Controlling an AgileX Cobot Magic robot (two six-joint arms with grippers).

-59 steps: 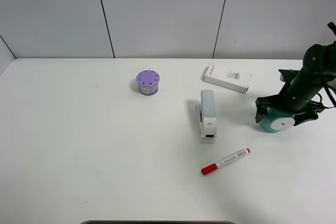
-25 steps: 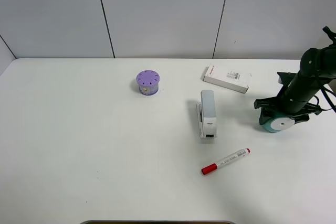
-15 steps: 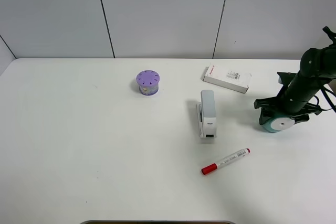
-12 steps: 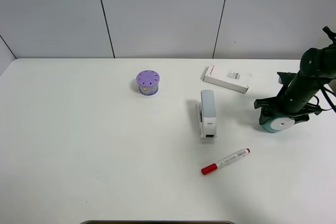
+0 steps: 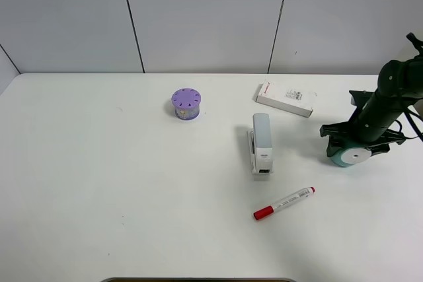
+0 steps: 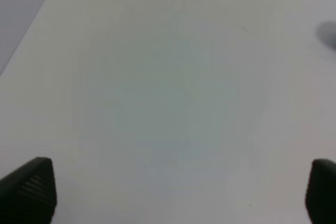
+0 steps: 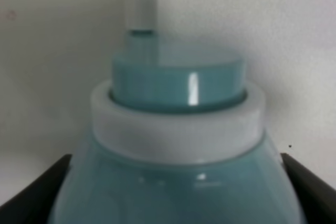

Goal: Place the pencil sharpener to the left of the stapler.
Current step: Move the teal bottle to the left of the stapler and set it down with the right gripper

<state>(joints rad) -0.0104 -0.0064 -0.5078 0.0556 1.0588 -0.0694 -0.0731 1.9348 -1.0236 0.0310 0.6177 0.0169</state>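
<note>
The teal pencil sharpener (image 5: 350,155) lies on its side at the table's right, its white round end face toward the front. My right gripper (image 5: 357,141) straddles it from behind, one finger pressed on each side. The right wrist view is filled by the sharpener's body (image 7: 178,166), with a dark finger (image 7: 31,190) against each flank. The light-grey stapler (image 5: 261,142) lies lengthwise near the middle, well left of the sharpener. My left gripper (image 6: 178,192) is open over bare table and does not appear in the high view.
A purple round container (image 5: 186,103) stands at the back centre-left. A flat white box with red print (image 5: 285,98) lies behind the stapler. A red-capped marker (image 5: 284,203) lies in front of the stapler. The white table (image 5: 99,163) stretches bare to the left.
Since 2.4 s ago my right gripper has shifted slightly back along the sharpener. Over the last second nothing has visibly moved.
</note>
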